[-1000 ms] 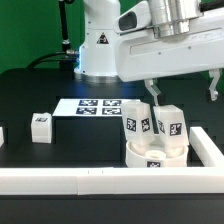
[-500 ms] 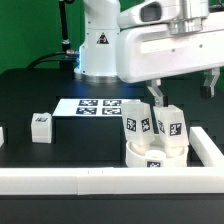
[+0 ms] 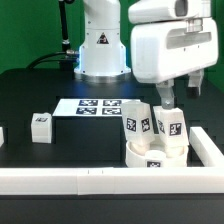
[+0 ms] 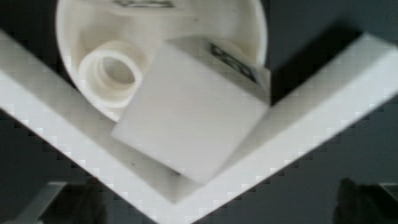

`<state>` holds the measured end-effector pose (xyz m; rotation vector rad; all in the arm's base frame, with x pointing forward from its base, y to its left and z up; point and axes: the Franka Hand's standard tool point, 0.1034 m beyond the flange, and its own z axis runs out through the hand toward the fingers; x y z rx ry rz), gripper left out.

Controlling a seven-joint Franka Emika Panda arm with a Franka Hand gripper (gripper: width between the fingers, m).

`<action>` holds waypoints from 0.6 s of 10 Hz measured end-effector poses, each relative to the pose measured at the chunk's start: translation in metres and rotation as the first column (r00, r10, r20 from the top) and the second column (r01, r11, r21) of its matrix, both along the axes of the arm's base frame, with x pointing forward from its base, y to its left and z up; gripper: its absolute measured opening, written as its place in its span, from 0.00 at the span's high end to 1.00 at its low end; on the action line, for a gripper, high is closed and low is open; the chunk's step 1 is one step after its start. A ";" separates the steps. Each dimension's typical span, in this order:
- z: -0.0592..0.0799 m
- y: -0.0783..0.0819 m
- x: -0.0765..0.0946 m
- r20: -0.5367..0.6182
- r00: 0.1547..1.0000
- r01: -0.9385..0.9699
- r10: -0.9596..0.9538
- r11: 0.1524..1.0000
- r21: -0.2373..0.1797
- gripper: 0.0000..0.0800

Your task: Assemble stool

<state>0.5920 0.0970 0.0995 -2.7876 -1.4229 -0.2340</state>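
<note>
Surface: black table (image 3: 30, 100), matte, with a green backdrop behind it. The white robot base (image 3: 100, 45) stands beyond the marker board (image 3: 98, 105), which lies flat and well apart from the fingers (image 4: 39, 200), toward the exterior view's left of them. The gripper (image 3: 181, 92) hangs over the work pointing down, its fingers spread wide with nothing gripped between them. Holder: the round white seat (image 3: 155, 152) lies flat on the table below the fingers, tucked into the corner formed by the border bars (image 3: 60, 180). In the wrist view the two bars make a V with the seat's rim close against them; contact not resolvable. On the seat: the leg under the fingers (image 3: 172, 122) stands with a tag facing the exterior camera, its top close to one fingertip; touch cannot be told. The second standing leg (image 3: 135, 125), also tagged, is beside it toward the exterior view's left. Whether either is fully seated cannot be told. The wrist view shows one open round socket (image 4: 111, 72) in the seat, just beside the leg under the fingers. The loose leg (image 3: 40, 126) lies on the table far from the fingers, toward the exterior view's left, apart from everything else. A white piece (image 3: 2, 135) past it is cut by the frame edge and not identifiable. Edges: the bars close off the front and the exterior view's right of the seat; open table runs from the fingers toward the loose leg and the marker board.
</note>
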 end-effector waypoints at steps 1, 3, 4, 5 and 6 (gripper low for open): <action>-0.002 -0.001 0.000 0.000 0.987 -0.160 0.160 0.986 -0.037 0.19; -0.005 -0.003 -0.002 -0.015 0.941 -0.338 0.338 0.938 -0.079 0.19; -0.007 -0.004 -0.003 -0.030 0.892 -0.451 0.450 0.886 -0.105 0.19; -0.009 -0.005 -0.004 -0.039 0.854 -0.519 0.518 0.846 -0.121 0.19; -0.010 -0.007 -0.004 -0.046 0.831 -0.556 0.555 0.821 -0.131 0.19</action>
